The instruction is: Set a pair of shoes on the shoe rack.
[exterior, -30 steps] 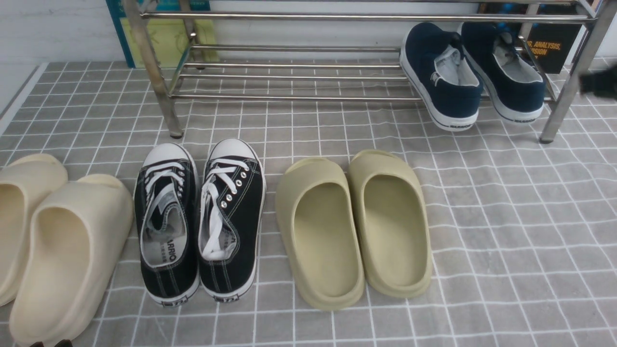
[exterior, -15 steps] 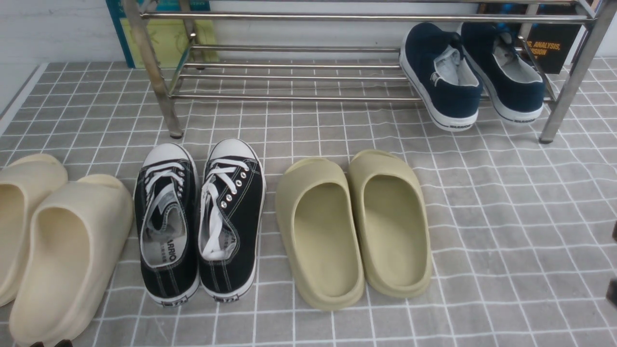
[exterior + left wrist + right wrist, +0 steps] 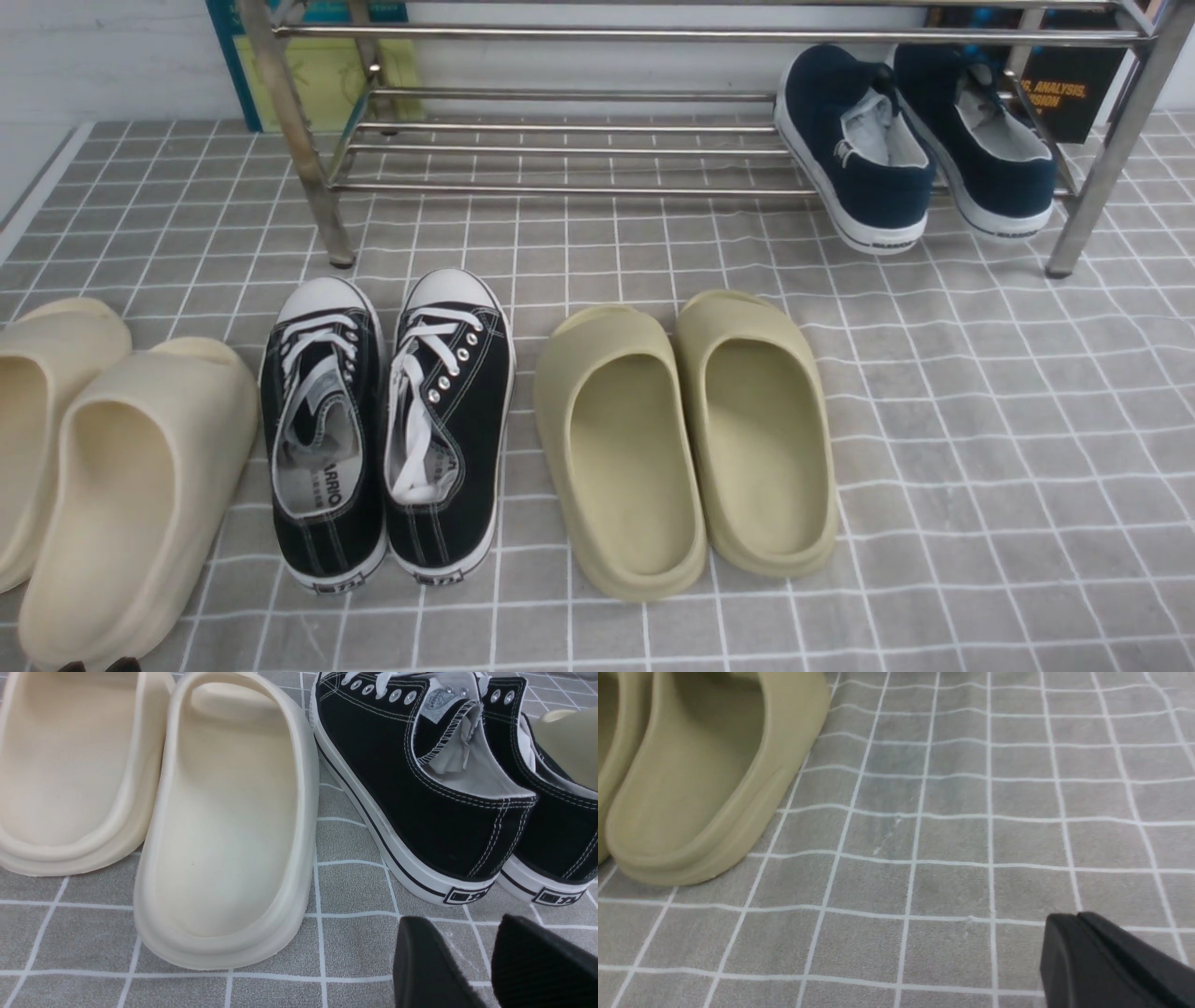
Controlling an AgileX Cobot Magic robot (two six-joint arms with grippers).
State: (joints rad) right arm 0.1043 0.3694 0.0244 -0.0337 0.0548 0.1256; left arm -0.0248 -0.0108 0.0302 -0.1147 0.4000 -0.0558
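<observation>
The pair of shoes, two navy-blue slip-ons (image 3: 854,149) (image 3: 980,140) with white soles, lies side by side on the right end of the shoe rack's (image 3: 560,149) lower steel bars, heels hanging over the front bar. My left gripper (image 3: 460,919) is open and empty, low over the mat just behind the heels of the black sneakers (image 3: 420,779); only its tips show at the bottom left of the front view (image 3: 98,665). My right gripper (image 3: 1069,917) is shut and empty over bare mat beside an olive slipper (image 3: 705,779). It is out of the front view.
On the grey checked mat (image 3: 980,448), left to right, lie cream slippers (image 3: 103,467), black lace-up sneakers (image 3: 387,429) and olive slippers (image 3: 686,439). A blue-and-yellow book (image 3: 317,75) and a dark book (image 3: 1064,93) stand behind the rack.
My right gripper was at the right edge beside the rack's leg a second ago, dropped down the right edge, and has left the front view. The shoes have not moved.
</observation>
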